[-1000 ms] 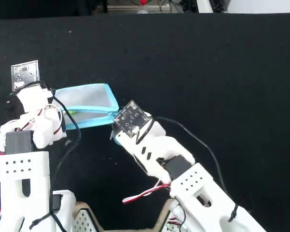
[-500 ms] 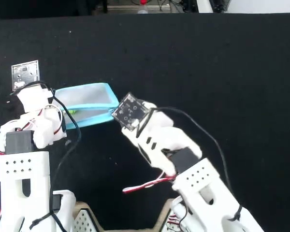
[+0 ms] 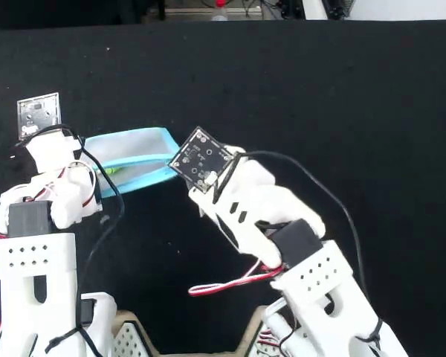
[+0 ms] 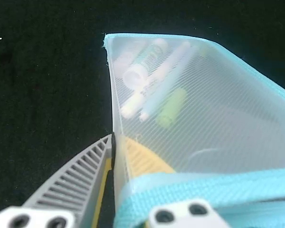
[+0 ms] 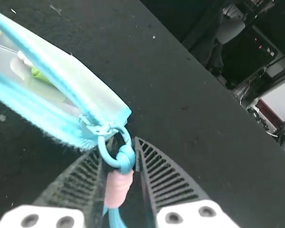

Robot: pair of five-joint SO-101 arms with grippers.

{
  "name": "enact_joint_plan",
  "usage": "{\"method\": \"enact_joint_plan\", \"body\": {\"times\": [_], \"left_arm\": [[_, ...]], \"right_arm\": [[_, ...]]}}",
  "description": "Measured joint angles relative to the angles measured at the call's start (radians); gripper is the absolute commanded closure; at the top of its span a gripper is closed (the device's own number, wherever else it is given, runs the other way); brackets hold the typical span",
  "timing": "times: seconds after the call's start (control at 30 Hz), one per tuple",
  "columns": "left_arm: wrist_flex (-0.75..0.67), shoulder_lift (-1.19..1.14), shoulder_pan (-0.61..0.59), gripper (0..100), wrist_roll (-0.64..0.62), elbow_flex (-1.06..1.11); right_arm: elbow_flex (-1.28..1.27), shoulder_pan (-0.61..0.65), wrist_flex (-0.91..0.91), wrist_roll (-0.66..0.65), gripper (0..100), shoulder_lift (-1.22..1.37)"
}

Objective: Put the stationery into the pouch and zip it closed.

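A translucent light-blue pouch [image 3: 134, 149] lies on the black table between my two arms. Through its mesh wall [image 4: 194, 123] I see white pens [image 4: 147, 90], a green marker [image 4: 171, 107] and something yellow [image 4: 142, 161] inside. My left gripper [image 4: 113, 140] is shut on the pouch's end edge, at the left in the high view. At the other end, my right gripper [image 5: 128, 142] is shut on the turquoise zipper pull cord with its pink bead [image 5: 118, 186]. The slider [image 5: 92, 128] sits at that corner of the pouch [image 5: 61, 76].
The black cloth [image 3: 342, 111] spreads wide and bare to the right and beyond the pouch. A bottle [image 3: 220, 10] and room clutter stand past the table's far edge. Both arm bases are at the near edge.
My right arm has swung toward the far side and turned, drawing the zipper pull along. The pouch's right end has shifted with it. The left arm has not moved.
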State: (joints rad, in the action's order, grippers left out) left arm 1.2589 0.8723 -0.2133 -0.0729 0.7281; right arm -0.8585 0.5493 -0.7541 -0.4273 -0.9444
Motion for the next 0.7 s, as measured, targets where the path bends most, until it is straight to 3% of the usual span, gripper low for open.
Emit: {"method": "enact_joint_plan", "body": {"times": [0.17,0.47,0.7], "left_arm": [[0.0,0.0,0.0,97,0.0,0.0],[0.0,0.0,-0.006,97,0.0,0.0],[0.0,0.0,-0.006,97,0.0,0.0]], "right_arm": [[0.008,0.029,-0.002,0.0,98.8,0.0],[-0.012,0.206,-0.003,0.0,98.8,-0.072],[-0.061,0.229,-0.003,0.0,98.8,-0.098]]}}
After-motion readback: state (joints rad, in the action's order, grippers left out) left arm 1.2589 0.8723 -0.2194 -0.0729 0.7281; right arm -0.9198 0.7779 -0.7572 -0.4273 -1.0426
